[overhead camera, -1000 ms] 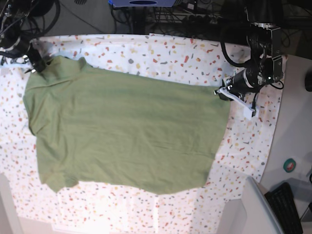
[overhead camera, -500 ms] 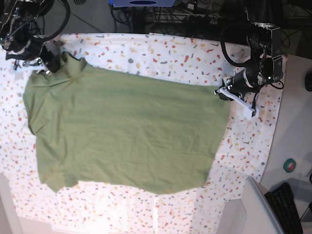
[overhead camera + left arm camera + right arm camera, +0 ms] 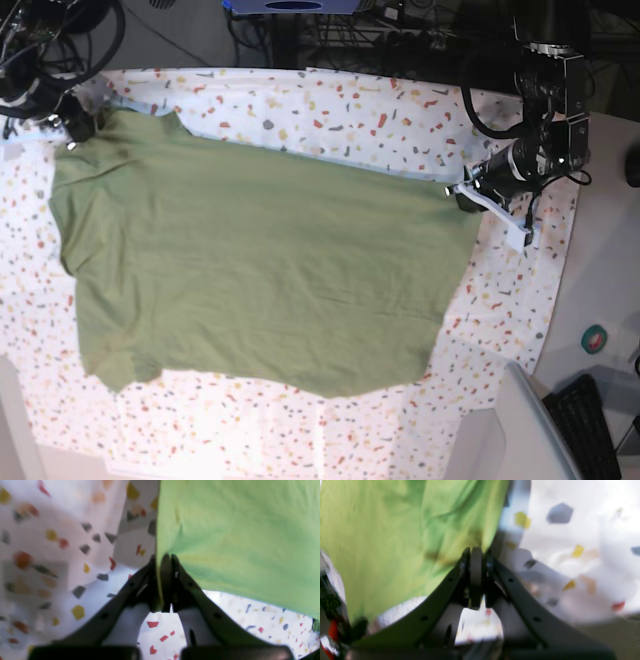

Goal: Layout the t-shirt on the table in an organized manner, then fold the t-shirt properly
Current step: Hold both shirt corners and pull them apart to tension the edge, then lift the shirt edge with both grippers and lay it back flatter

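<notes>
T-shirt (image 3: 260, 275): we see it spread flat on the table (image 3: 360, 115).
Left gripper (image 3: 163, 557): pinching its edge.
Right gripper (image 3: 476, 551): pinching its corner.

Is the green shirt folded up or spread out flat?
Spread out. The t-shirt lies open in one layer across the speckled table.

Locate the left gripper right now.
In the base view, the left gripper sits at the right, pinching the right-hand edge of the t-shirt that lies spread on the table.
</notes>
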Robot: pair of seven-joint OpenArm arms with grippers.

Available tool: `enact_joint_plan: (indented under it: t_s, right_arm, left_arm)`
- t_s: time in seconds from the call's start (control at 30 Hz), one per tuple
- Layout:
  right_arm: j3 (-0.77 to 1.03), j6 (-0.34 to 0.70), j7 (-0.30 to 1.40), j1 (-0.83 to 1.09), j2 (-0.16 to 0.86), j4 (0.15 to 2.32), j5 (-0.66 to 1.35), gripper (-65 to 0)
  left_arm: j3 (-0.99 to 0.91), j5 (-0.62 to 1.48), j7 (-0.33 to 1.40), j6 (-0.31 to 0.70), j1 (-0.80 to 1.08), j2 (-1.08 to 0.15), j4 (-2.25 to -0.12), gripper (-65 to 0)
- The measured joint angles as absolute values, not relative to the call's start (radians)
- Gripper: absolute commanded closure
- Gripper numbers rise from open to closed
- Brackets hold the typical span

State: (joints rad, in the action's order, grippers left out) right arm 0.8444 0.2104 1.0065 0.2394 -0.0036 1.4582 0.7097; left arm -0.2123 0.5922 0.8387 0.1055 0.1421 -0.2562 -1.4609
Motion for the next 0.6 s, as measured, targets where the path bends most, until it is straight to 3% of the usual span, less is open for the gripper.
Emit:
enact_joint_plan:
  t_s: [0.13, 0.27, 0.4, 0.5, 0.6]
  right_arm:
    - [0.839, 0.205, 1.048, 0.204, 0.006, 1.619, 0.704, 0.0]
    - [0.829, 0.209, 1.079, 0.066, 0.047, 1.638, 0.666, 0.0]
    - [0.757, 0.209, 1.049, -0.099, 0.167, 1.596, 0.63, 0.0]
    - [0.708, 0.207, 1.016, -0.21, 0.233, 1.526, 0.604, 0.0]
    - [0.646, 0.211, 0.966, -0.321, 0.303, 1.463, 0.597, 0.0]
  left_arm:
    - [-0.19, 0.587, 0.941, 0.102, 0.107, -0.256, -1.563, 0.0]
    - [-0.084, 0.593, 1.041, 0.108, -0.088, -0.256, -1.593, 0.0]
    - [0.036, 0.6, 1.045, 0.101, -0.27, -0.25, -1.59, 0.0]
    - [0.096, 0.594, 1.064, 0.02, -0.403, -0.242, -1.542, 0.0]
    - [0.126, 0.595, 1.051, 0.0, -0.56, -0.213, -1.468, 0.0]
